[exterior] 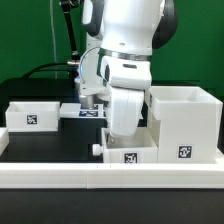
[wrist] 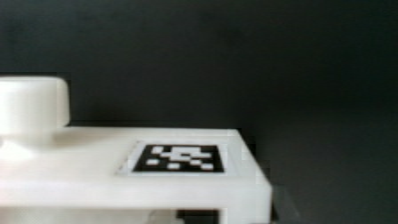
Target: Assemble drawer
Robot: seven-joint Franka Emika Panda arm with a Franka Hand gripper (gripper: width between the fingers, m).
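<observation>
The arm [exterior: 125,60] is leaning over the middle tray [exterior: 128,152], which is sitting at its 6 o'clock against the rail [exterior: 110,182]. The left tray [exterior: 30,113] is lying at 9 o'clock and the housing box [exterior: 185,125] is standing at 3 o'clock. The wrist view is showing a white tagged part [wrist: 89,175], probably that middle tray. The gripper is hiding behind the arm, so I cannot tell whether its jaws are open or closed.

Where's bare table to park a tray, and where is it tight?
Free: the black mat on the exterior view's left, bordered by the left tray behind, the white rail in front and the front tray beside. Crowded: the exterior view's right, where front tray, housing box and arm bunch together.
</observation>
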